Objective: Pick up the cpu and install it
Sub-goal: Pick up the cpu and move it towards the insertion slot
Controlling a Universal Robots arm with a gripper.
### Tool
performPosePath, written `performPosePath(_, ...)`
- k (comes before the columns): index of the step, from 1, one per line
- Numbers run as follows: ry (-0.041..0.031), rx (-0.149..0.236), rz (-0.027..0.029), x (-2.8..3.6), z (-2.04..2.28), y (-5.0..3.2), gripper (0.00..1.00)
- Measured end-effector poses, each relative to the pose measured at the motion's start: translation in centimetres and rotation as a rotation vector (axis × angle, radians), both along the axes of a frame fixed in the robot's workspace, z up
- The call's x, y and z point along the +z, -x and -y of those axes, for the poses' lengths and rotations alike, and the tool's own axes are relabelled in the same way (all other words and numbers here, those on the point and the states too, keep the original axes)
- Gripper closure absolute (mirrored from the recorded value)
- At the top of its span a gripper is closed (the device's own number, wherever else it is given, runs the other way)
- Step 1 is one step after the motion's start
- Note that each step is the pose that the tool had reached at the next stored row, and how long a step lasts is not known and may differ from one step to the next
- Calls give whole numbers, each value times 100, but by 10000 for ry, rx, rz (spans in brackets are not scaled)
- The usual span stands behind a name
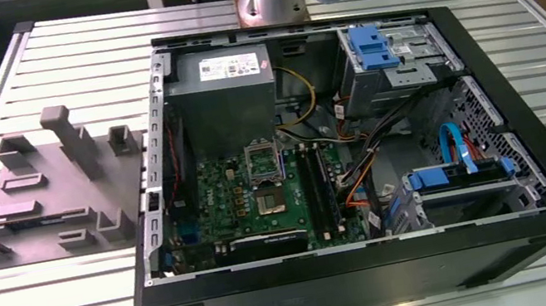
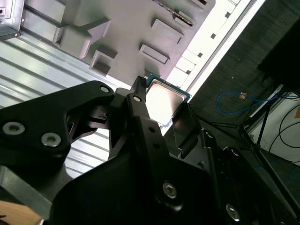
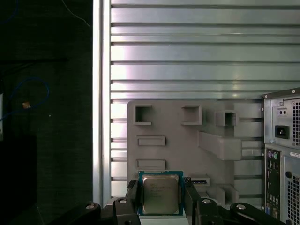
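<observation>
Pick-up done: the hand [image 3: 161, 198], closed on the cpu [image 3: 160, 191] by its edges, holds it above the grey fixture [image 3: 187, 145]; installing, likely demanding square alignment, is not yet done.

Shiny cpu [image 3: 161, 195] between fingers [image 3: 133, 199] (fixture [image 3: 187, 140] behind)

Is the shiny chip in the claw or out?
In. In both wrist views the cpu sits pinched by the claw, off the grey fixture.
</observation>
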State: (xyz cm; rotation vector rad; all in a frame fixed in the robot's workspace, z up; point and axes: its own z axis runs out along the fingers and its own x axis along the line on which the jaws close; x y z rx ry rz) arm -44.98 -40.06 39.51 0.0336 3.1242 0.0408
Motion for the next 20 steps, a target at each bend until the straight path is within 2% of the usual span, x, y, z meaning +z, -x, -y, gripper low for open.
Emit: performPosePath(20,-4,2,1,-2,2,-74,53)
